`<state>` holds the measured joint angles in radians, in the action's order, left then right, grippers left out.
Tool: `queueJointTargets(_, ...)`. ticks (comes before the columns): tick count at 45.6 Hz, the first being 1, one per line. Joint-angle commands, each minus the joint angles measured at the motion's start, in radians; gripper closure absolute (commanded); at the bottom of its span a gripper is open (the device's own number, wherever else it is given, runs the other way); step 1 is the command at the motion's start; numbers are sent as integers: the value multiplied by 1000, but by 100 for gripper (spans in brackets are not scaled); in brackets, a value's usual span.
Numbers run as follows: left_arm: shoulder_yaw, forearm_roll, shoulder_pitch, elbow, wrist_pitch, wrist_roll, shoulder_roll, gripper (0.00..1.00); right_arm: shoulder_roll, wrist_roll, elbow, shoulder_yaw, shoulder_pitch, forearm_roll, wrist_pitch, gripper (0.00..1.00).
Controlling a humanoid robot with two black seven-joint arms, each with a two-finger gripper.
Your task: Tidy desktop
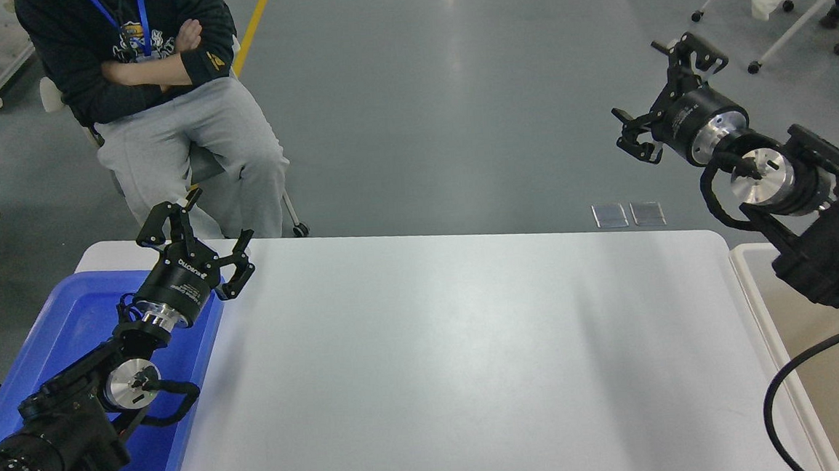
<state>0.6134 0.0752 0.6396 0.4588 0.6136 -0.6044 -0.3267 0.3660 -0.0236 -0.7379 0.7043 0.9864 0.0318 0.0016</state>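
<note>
The bench point(435, 365) lies between my arms, long axis left to right, with no loose item showing. Left tool point(198, 242), spread and empty, hovers over the blue tray point(68, 330); right tool point(655, 97), also spread, stands off beyond the far right corner.

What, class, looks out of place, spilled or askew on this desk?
Nothing stands out. The white desktop shows no spill or damage; the blue tray sits at its left edge, the beige bin at its right. Both the left gripper and right gripper hang open, holding nothing.
</note>
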Motion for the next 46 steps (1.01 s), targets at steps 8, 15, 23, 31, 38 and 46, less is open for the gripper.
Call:
queueJointTargets(8,0,0,0,0,0,0,0,0,-154,-4,-107,81,-159,8,78,0)
queueJointTargets(15,0,0,0,0,0,0,0,0,-190,-4,-106,86,-236,7,170,0)
queueJointTargets(23,0,0,0,0,0,0,0,0,-194,-4,-103,86,-301,7,239,0)
queueJointTargets(31,0,0,0,0,0,0,0,0,-193,-4,-97,86,-339,7,271,0)
queueJointTargets(38,-1,0,0,0,0,0,0,0,-193,-4,-92,90,-364,7,279,0)
queueJointTargets(46,0,0,0,0,0,0,0,0,-193,-4,-90,89,-373,7,282,0)
